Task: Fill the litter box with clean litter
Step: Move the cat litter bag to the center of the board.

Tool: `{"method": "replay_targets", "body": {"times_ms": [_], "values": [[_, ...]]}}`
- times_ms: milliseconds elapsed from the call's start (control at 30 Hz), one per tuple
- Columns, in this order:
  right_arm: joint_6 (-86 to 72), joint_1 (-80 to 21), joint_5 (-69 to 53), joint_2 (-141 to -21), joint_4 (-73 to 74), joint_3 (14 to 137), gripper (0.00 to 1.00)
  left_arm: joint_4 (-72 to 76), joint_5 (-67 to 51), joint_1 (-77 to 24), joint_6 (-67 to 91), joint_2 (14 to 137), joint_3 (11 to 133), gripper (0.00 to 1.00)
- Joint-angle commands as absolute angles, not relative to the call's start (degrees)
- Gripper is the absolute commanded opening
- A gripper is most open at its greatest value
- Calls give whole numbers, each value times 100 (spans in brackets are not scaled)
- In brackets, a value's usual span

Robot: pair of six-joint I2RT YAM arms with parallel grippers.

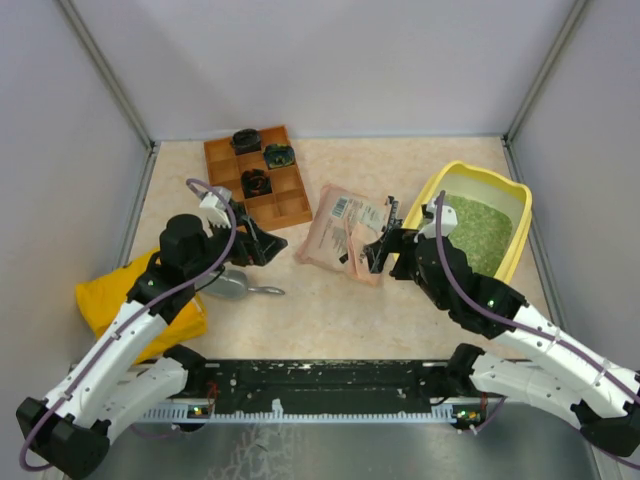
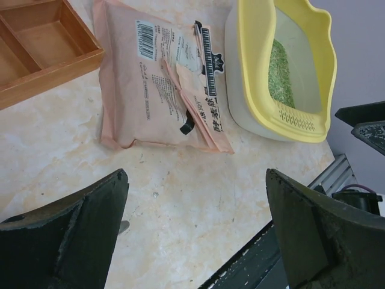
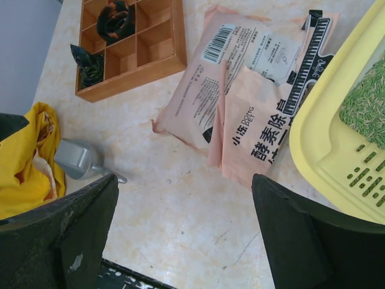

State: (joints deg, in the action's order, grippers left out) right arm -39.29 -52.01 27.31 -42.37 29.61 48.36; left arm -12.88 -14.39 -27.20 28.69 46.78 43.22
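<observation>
The left gripper [image 1: 266,243] and right gripper [image 1: 368,256] gaped empty. The right arm [image 1: 520,325] hid the litter box's [image 1: 478,171] near rim and part of the clean litter [image 1: 480,228].

The bench [image 1: 330,310] has a pale beige, marble-patterned top under soft, even light. Plain light grey walls [image 1: 330,60] close it in beyond the fingers [image 2: 66,241] and to either side of them, joined at the far corners by thin metal posts [image 1: 111,78].

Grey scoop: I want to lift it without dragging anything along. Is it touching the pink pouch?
Apart. The right wrist view shows a stretch of bare tabletop between the grey scoop and the pink pouch.
</observation>
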Motion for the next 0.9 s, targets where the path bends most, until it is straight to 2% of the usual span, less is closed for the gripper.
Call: {"method": "replay_targets", "body": {"times_ms": [0,267,433,667,867], "values": [[-3950,-5265,2804,-4136,2784,4863,91,-1258,-1189,-2671,2915,4660,4422,100],[-3964,-5265,2786,-3955,2777,4764,91,-1669,-1064,-2668,2975,5339,4646,99],[-3812,-5267,2673,-3777,2678,4707,91,-2016,-1245,-2676,2797,6187,4940,92],[-3693,-5264,2655,-3482,2821,4700,91,-1933,-1587,-2693,2860,7756,5688,75],[-3551,-5262,2618,-3238,2891,4616,90,-1302,-1196,-2833,2851,8869,6001,69]]}}
